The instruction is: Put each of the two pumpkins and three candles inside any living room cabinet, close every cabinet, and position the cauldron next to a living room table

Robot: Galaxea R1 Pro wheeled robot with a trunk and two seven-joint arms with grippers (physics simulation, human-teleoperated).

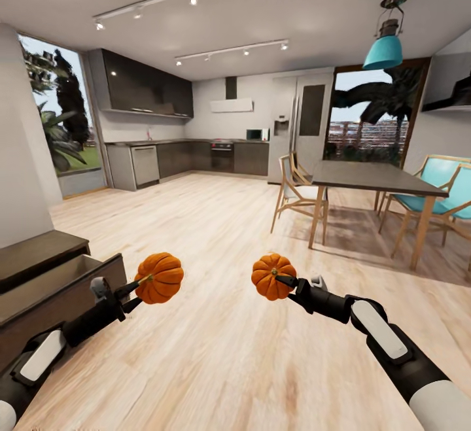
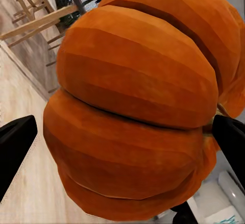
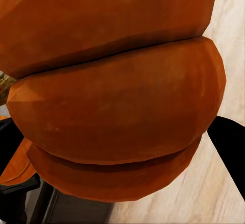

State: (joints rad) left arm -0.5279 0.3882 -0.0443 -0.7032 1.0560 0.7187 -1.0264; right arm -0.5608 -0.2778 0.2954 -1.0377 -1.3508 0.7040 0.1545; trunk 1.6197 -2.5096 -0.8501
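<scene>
gripping one pumpkin (image 1: 159, 278) per tool, cabinet (image 1: 59, 287) open.

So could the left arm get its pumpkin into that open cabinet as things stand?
Probably yes: the left gripper holds its pumpkin right beside the dark cabinet, whose top section looks pulled open, with nothing between them.
</scene>
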